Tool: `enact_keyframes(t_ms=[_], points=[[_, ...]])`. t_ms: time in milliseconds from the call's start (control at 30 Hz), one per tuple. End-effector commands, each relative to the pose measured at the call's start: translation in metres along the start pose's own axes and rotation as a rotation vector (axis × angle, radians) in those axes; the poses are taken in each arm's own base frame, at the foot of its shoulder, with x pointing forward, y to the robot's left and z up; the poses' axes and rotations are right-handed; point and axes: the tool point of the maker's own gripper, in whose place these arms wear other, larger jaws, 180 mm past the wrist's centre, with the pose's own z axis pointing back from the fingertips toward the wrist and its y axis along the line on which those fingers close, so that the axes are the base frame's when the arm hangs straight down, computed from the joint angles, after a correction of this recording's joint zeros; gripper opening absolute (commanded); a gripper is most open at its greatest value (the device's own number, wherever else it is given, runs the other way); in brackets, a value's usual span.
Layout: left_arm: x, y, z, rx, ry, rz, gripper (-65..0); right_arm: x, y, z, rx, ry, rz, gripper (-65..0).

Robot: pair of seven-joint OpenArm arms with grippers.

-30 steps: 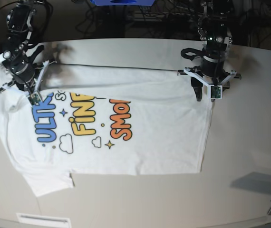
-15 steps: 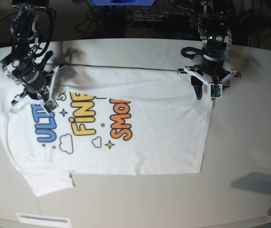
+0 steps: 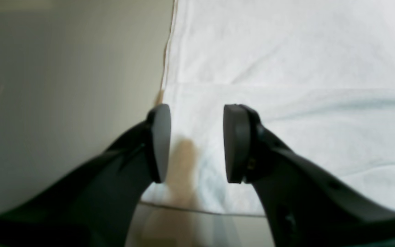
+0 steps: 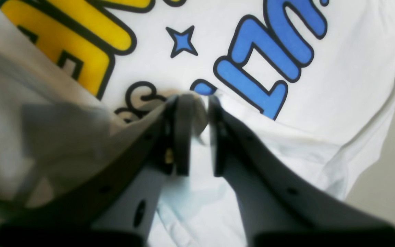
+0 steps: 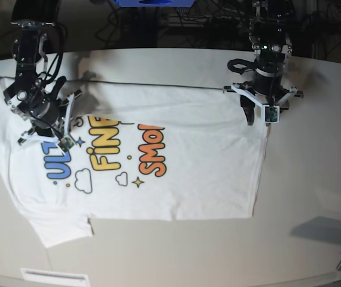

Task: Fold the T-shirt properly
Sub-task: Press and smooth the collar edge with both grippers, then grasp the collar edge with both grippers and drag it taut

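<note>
A: Looking at the T-shirt (image 5: 158, 161), we see it spread on the table (image 5: 314, 179) with the print up; the far long edge is already turned over the body as a plain white band from about 10 to 2 o'clock.

B: So one fold is begun?

A: We judge so, but only the first. The near sleeve at 7 o'clock is flat and unfolded, and the near long edge too.

B: And the grippers?

A: The right gripper (image 4: 194, 103) is nearly closed, pinching a bit of white cloth above the blue letters, at 9 o'clock. The left gripper (image 3: 195, 144) is spread apart and empty, over the hem corner at 2 o'clock.

B: What is left?

A: Most of it, we think: the other side and the cross folds.
</note>
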Motion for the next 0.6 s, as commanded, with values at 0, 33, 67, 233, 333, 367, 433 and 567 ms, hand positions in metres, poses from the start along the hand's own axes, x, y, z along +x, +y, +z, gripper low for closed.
enact_keyframes(t_ms=[0,33,67,233,333,367,433,567], points=[[0.009,0.003,0.001,0.007,-0.029,-0.008,-39.6,0.016,-0.013,0.004,-0.032,-0.049,0.006,-48.2],[0.008,0.003,0.0,0.008,-0.014,-0.007,-39.6,0.02,-0.015,0.004,-0.037,-0.057,0.007,-45.4],[0.005,0.003,-0.001,0.009,0.005,-0.007,-39.6,0.023,-0.018,0.005,-0.043,-0.064,0.008,-43.2],[0.006,0.003,-0.001,0.009,0.005,-0.007,-39.6,0.043,-0.039,0.009,-0.09,-0.114,0.005,-42.7],[0.012,0.004,-0.002,0.011,-0.01,-0.005,-39.6,0.041,-0.075,0.026,-0.188,-0.176,-0.067,-42.8],[0.014,0.004,-0.002,0.009,-0.019,-0.001,-39.6,0.036,-0.09,0.034,-0.232,-0.195,-0.102,-42.8],[0.022,0.003,-0.002,0.008,-0.062,0.0,-39.6,0.016,-0.108,0.046,-0.293,-0.188,-0.161,-42.8],[0.04,0.002,0.002,0.005,-0.183,0.004,-47.9,-0.027,-0.095,0.048,-0.284,-0.108,-0.215,-52.4]])
